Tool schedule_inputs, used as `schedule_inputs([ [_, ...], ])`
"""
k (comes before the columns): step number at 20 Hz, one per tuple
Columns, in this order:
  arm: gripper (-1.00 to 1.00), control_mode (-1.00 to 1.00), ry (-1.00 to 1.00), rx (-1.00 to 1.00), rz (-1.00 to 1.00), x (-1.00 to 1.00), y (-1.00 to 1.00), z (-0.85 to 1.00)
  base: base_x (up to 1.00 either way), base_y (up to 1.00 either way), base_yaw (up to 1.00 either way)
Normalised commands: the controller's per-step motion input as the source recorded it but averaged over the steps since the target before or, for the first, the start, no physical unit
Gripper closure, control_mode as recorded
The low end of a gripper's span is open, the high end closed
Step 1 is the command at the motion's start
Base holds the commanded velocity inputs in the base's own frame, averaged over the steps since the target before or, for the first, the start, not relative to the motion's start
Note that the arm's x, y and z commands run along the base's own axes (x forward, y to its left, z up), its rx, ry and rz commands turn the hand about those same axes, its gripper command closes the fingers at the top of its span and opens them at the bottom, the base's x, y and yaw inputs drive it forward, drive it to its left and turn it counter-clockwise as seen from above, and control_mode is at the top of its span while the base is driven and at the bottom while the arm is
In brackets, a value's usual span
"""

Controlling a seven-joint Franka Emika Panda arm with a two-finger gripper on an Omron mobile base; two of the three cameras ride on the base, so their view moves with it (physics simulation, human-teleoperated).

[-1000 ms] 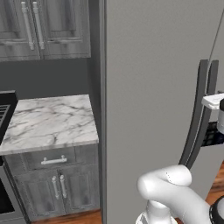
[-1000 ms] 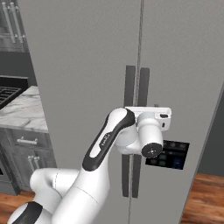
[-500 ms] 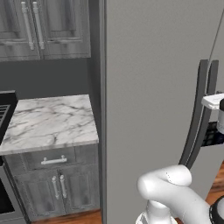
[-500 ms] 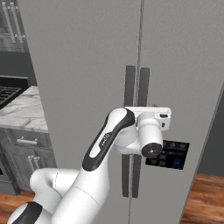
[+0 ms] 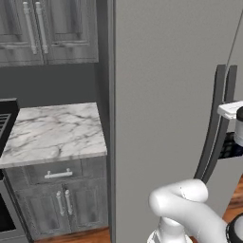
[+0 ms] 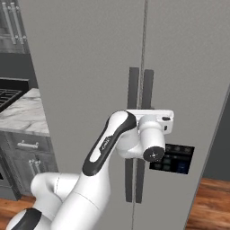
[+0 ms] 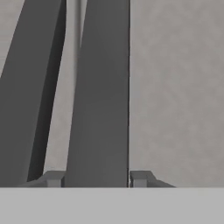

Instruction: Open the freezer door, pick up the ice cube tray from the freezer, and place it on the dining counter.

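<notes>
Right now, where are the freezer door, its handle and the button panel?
freezer door [image 6: 81, 67]: right base view, bare grey panel.
handle [image 7: 103, 96]: hand view, middle of the bar.
button panel [image 6: 175, 161]: right base view, black face.

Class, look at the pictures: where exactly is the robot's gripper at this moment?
In the hand view the gripper sits at a dark vertical handle, one jaw on each side of it, with a second handle just to its left.

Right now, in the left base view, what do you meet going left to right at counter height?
Stove edge → marble-topped cabinet → freezer door → its dark handle → second handle.
</notes>
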Motion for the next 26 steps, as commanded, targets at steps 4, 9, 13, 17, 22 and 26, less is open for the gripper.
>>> schedule_inputs([
  [4, 1.0, -1.0, 0.0, 0.0, 0.0, 0.0, 0.0, 0.0, 0.0, 0.0, 0.0],
  [9, 1.0, -1.0, 0.0, 0.0, 0.0, 0.0, 0.0, 0.0, 0.0, 0.0, 0.0],
  [13, 1.0, -1.0, 0.0, 0.0, 0.0, -0.1, -0.09, 0.0, 0.0, 0.0, 0.0],
  [17, 1.0, -1.0, 0.0, 0.0, 0.0, -0.39, -0.33, 0.0, 0.0, 0.0, 0.0],
  [22, 1.0, -1.0, 0.0, 0.0, 0.0, -0.53, -0.43, 0.0, 0.0, 0.0, 0.0],
  [26, 1.0, -1.0, 0.0, 0.0, 0.0, -0.57, -0.41, 0.0, 0.0, 0.0, 0.0],
])
